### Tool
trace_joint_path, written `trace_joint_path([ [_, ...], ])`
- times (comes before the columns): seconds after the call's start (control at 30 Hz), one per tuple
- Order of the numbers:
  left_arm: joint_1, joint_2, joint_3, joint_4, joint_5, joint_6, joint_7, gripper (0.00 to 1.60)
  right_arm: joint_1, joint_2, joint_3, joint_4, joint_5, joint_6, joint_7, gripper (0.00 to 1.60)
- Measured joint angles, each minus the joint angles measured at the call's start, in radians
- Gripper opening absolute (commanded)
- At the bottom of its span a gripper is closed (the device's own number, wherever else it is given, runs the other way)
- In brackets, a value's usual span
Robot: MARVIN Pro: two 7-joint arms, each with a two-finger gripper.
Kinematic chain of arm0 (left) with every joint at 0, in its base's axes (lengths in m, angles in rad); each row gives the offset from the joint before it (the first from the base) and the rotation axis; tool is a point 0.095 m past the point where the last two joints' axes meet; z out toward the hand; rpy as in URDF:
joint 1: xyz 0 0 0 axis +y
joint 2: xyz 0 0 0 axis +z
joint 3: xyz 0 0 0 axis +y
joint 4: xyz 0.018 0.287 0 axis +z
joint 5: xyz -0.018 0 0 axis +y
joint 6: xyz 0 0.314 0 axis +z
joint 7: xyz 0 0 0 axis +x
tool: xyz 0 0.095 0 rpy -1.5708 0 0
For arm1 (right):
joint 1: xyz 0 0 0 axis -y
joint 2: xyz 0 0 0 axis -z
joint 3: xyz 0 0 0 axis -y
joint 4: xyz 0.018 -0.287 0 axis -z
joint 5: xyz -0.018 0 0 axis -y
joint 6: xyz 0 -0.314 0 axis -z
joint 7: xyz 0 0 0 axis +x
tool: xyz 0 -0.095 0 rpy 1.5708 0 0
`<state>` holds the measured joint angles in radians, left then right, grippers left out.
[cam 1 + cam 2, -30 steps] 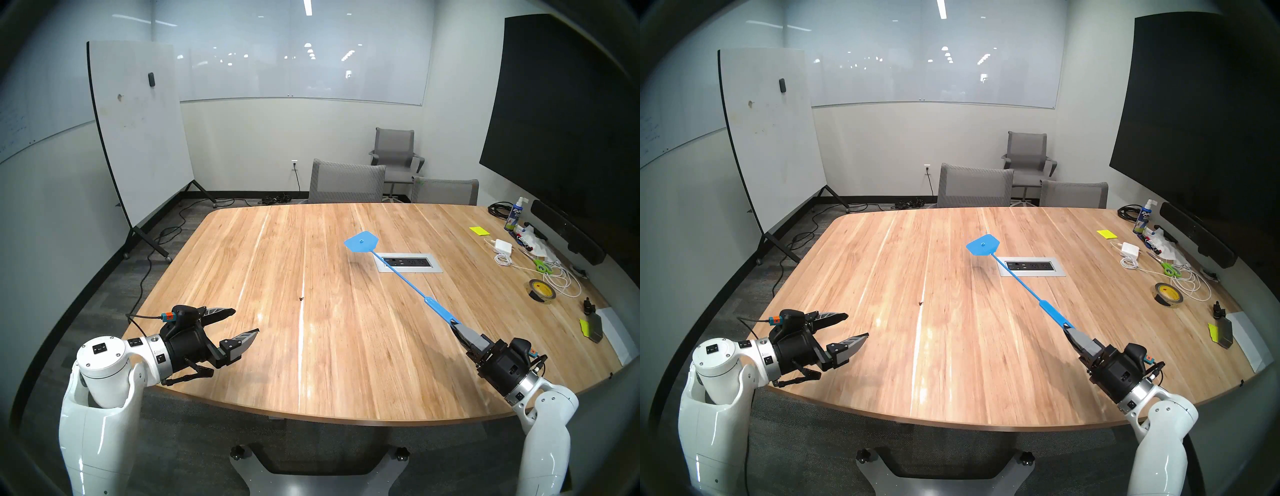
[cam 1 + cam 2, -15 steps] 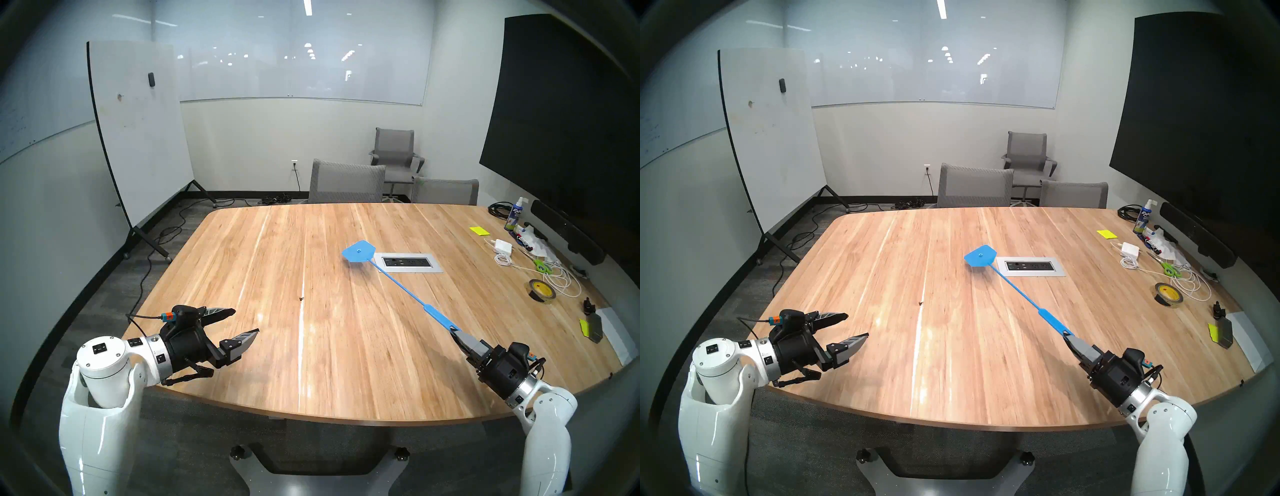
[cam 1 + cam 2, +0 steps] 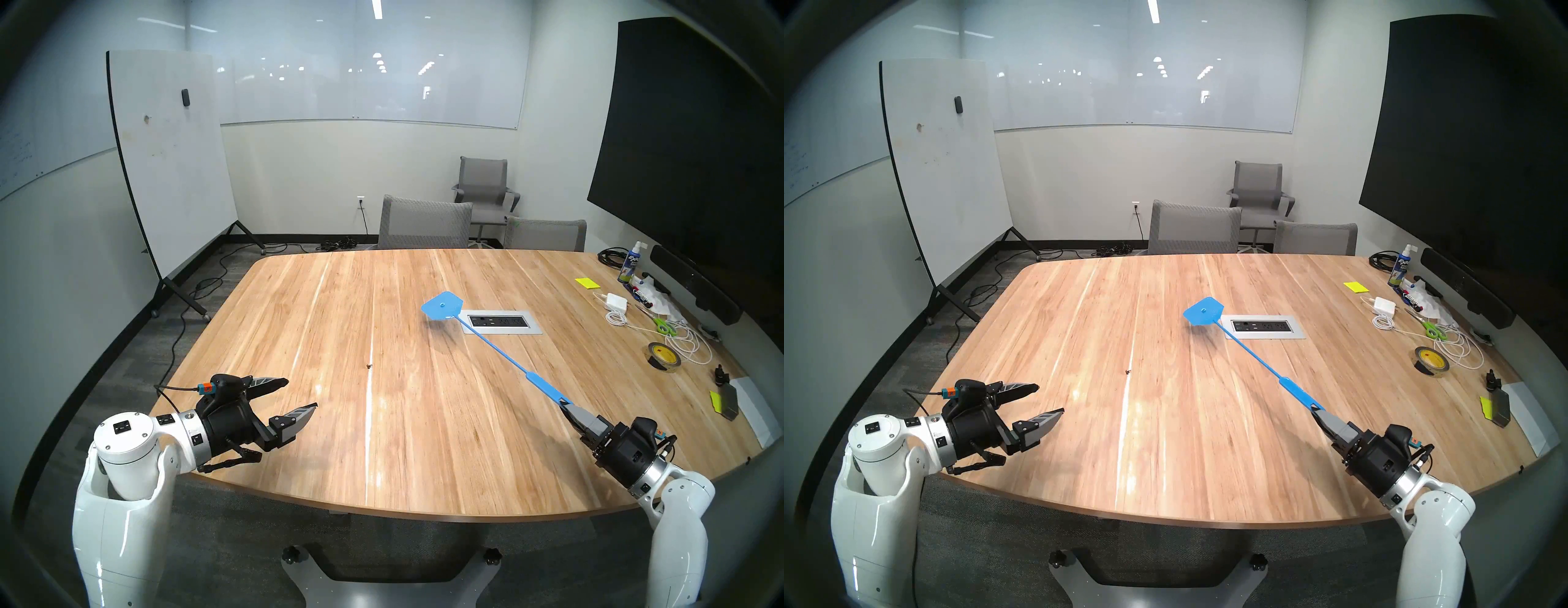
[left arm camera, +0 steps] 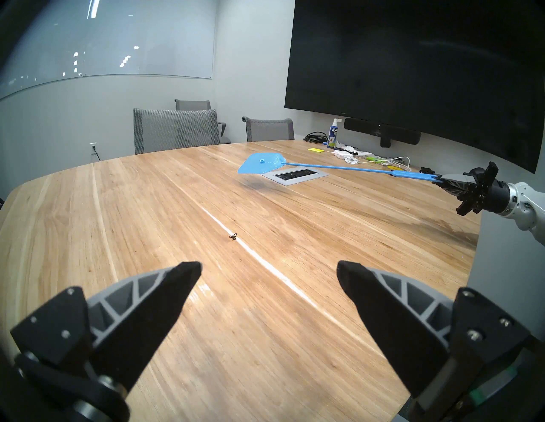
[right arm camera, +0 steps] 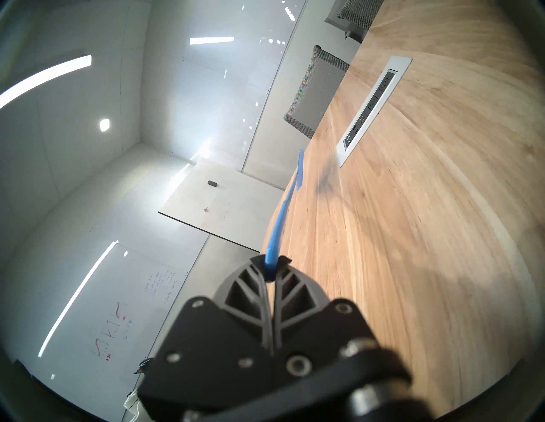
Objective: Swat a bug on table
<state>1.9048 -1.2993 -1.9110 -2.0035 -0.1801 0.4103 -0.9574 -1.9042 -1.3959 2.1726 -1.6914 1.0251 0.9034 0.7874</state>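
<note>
bug (image 4: 233, 236): tiny dark speck, thin legs, on light wood table (image 4: 295, 294).

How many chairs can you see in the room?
3. Two grey mesh chairs stand at the table's far edge: one near the middle, one to its right. A third stands behind them, near the wall. More could be outside the camera's view.

Head stereo pair: high, looking down across the table (image 3: 382, 424); near-identical frames. Left wrist view: low, upright, facing past its spread fingers (image 4: 165, 297) toward the fly swatter (image 4: 262, 166). Right wrist view: rolled sideways, sighting along the swatter beyond its fingertips. All share the outlet panel (image 5: 374, 103).
</note>
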Motion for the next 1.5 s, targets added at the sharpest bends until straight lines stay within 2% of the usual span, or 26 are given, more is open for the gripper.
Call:
trace_joint_path([
  [0.47, 0.000, -0.001, -0.001, 0.000, 0.002, 0.000, -0.001, 1.60, -0.068, 0.033, -0.037, -0.002, -0.038, -0.011, 0.074, 0.00],
  [0.83, -0.001, -0.002, -0.001, 0.000, 0.003, 0.000, -0.002, 1.60, -0.115, 0.057, -0.024, 0.003, -0.076, -0.050, 0.134, 0.00],
  [1.5, -0.001, -0.004, -0.002, 0.000, 0.005, 0.001, -0.004, 1.60, -0.246, 0.024, -0.044, -0.096, -0.163, -0.120, 0.190, 0.00],
])
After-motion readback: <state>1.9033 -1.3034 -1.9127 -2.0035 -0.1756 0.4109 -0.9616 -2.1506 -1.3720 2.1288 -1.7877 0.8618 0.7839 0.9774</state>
